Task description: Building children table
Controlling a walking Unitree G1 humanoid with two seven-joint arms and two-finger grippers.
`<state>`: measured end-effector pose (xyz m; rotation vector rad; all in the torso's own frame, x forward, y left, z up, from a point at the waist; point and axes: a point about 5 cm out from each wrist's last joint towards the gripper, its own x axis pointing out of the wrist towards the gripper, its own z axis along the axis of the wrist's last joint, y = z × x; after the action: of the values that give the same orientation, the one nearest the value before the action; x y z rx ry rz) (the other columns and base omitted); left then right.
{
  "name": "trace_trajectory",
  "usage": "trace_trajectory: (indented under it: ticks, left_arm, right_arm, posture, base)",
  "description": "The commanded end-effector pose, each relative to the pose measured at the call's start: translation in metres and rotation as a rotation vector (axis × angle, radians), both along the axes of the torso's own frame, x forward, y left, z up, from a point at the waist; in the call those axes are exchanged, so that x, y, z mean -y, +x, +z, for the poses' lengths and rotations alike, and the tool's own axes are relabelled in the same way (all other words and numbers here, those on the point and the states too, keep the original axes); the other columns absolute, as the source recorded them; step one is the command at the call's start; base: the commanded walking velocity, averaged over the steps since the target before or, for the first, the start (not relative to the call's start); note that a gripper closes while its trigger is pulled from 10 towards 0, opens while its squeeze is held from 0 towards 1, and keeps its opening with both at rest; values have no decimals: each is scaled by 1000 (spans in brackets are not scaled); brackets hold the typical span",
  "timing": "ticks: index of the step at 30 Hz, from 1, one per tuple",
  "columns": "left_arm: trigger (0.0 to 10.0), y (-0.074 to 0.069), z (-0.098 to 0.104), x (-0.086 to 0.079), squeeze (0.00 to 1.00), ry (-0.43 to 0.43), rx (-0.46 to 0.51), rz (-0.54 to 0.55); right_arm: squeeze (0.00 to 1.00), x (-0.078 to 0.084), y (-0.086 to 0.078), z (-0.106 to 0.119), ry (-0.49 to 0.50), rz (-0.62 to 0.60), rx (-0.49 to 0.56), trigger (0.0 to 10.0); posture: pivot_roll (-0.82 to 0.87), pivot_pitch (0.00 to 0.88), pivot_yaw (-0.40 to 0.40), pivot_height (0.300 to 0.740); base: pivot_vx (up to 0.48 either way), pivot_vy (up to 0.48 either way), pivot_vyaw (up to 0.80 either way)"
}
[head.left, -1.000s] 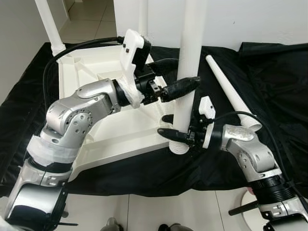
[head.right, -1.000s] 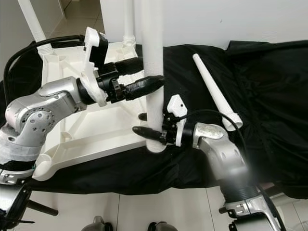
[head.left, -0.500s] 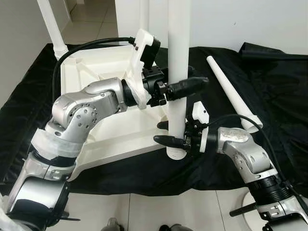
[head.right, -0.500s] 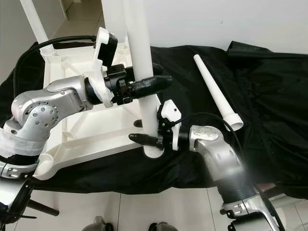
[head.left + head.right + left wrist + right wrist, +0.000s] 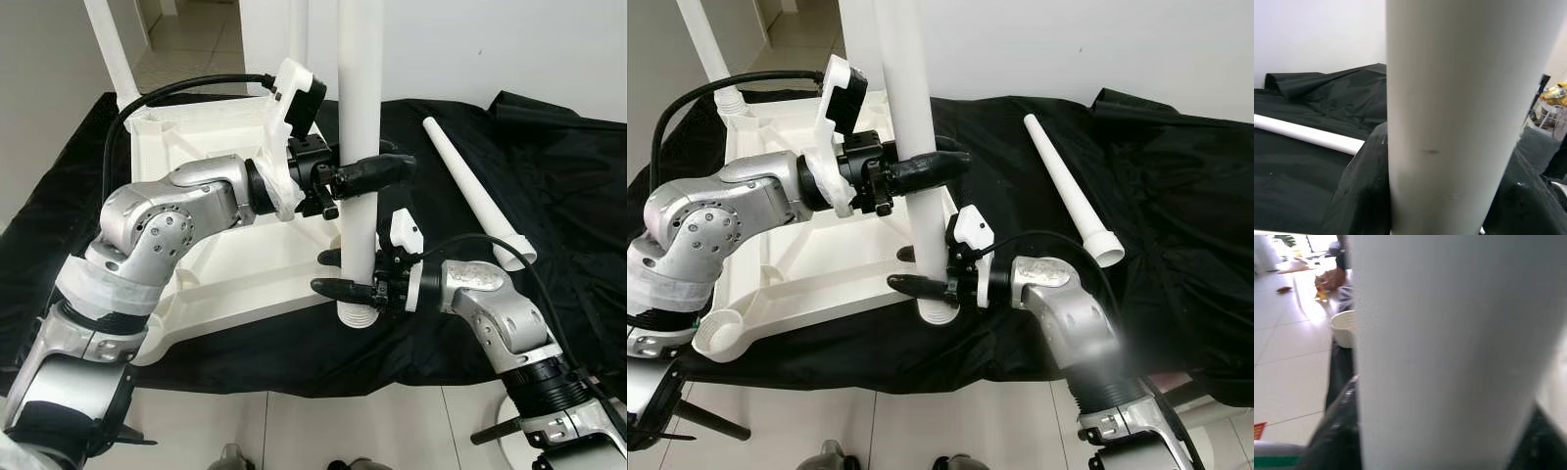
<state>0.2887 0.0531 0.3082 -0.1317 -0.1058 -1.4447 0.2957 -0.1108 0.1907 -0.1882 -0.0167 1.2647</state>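
A white table top (image 5: 230,266) lies upside down on a black cloth (image 5: 568,215). I hold one white table leg (image 5: 359,108) upright at its near right corner, ribbed lower end (image 5: 355,315) down at the corner's edge. My left gripper (image 5: 364,172) is shut on the leg at mid height, one finger (image 5: 377,171) across its front. Lower down, my right gripper (image 5: 335,272) is shut on the same leg just above the ribbed end. The leg looms close in the left wrist view (image 5: 1449,117) and the right wrist view (image 5: 1444,352). A second loose leg (image 5: 476,199) lies on the cloth to the right.
Two legs stand at the table top's far corners, one at the left (image 5: 111,54) and one behind the held leg (image 5: 298,29). A white wall rises behind the cloth. Tiled floor (image 5: 294,431) runs along the near edge. A pale tub (image 5: 1343,328) sits on the floor.
The held leg has gone from leaning right to nearly upright, its lower end shifting left toward the corner. My right gripper moved with it and kept its hold; my left gripper, open around the leg before, closed on it. The camera shifted slightly.
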Motion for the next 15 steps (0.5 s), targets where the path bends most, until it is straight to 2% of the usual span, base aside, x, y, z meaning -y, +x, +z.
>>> trace_trajectory:
  ticks: [1, 7, 8, 9, 11, 13, 15]
  left_arm:
    - [10000, -20, 5, 3, 0, 26, 108, -389]
    - [10000, -8, 11, 6, 0, 71, 104, -276]
    - [10000, -4, 15, 6, 0, 79, 98, -239]
    - [10000, 1, 17, 7, 0, 114, 114, -190]
    - [10000, 7, 21, 8, 0, 167, 141, -125]
    - [10000, 7, 21, 8, 0, 167, 141, -125]
    - [10000, 16, 31, 9, 0, 140, 134, -45]
  right_arm:
    - [1000, 3, 5, 5, 17, -32, 20, 10000]
    - [1000, 6, 16, 15, 78, -125, 57, 10000]
    - [420, 7, 19, 18, 96, -153, 69, 10000]
    - [0, 8, 22, 21, 118, -183, 74, 10000]
    - [0, 10, 25, 24, 140, -218, 84, 10000]
    - [0, 10, 25, 24, 140, -218, 84, 10000]
    - [0, 11, 31, 27, 160, -272, 98, 10000]
  posture:
    - [-37, 49, -8, 740]
    - [-36, 51, -6, 740]
    - [-37, 54, -4, 740]
    - [-37, 55, -2, 740]
    - [-37, 55, -2, 740]
    - [-37, 55, -2, 740]
    - [-37, 60, -1, 740]
  base:
    - [0, 0, 0]
    - [0, 0, 0]
    - [0, 0, 0]
    - [0, 0, 0]
    - [0, 0, 0]
    - [0, 0, 0]
    - [0, 0, 0]
